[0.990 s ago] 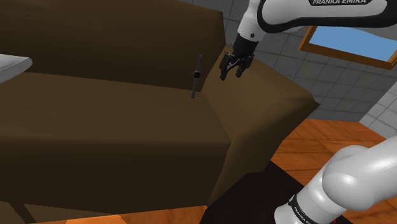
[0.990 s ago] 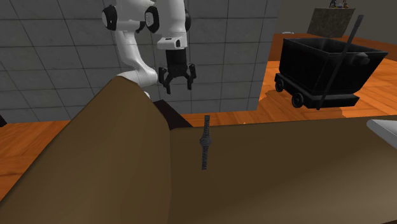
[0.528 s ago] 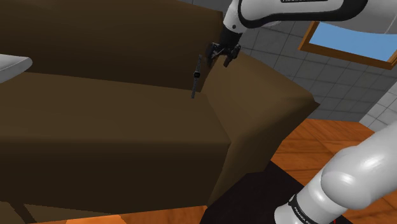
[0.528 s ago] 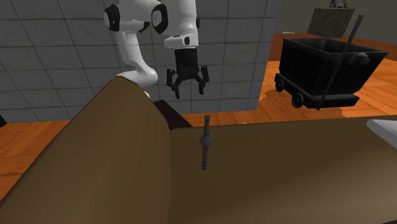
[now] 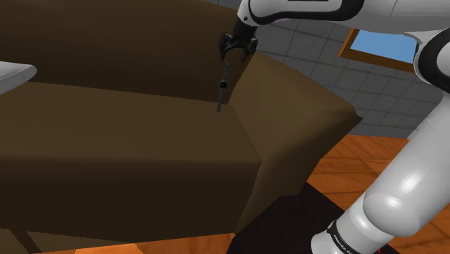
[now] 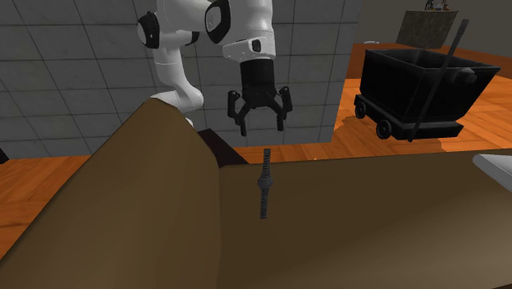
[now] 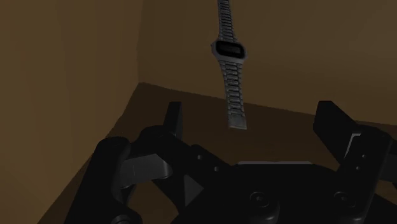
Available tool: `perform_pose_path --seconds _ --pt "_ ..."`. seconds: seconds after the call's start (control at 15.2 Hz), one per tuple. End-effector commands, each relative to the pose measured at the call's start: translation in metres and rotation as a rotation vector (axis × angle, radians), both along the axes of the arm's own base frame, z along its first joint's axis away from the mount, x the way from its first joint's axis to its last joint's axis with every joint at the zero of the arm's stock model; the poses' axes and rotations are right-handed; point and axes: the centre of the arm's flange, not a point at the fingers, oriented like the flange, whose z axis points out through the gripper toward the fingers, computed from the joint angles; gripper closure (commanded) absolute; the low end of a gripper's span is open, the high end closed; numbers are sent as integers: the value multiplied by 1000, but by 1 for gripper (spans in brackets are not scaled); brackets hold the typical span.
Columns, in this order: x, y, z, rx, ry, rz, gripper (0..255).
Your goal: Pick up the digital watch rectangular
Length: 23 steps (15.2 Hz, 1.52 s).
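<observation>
Brought nearer than before, the claw (image 6: 262, 125) is held open and empty, with the digital watch (image 6: 264, 182) below it left ungrasped.

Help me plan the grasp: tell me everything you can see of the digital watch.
The digital watch looks like grey metal: a small rectangular case with a dark face, and a band of links running from both ends. It is unfastened and stretched out straight, standing upright on end on the brown sofa, close to the armrest. Only the sofa touches it. The open gripper hovers above, apart from it.
</observation>
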Motion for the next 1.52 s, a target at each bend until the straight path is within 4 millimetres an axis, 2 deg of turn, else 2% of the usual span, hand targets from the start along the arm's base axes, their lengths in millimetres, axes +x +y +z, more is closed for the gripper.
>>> perform_pose_path --seconds 0.0,0.13,0.59,0.73,0.79,1.39,1.45 --pt "21 -8 7 -2 -30 -31 0" --pt "35 -11 12 -4 -50 -52 0" --pt "35 -11 -28 -4 -50 -52 0" --pt "35 -11 -28 -4 -50 -52 0" --pt "35 -12 -28 -4 -50 -52 255" --pt "35 -11 -28 -4 -50 -52 255" --pt "35 -11 -23 -4 -49 -52 255"
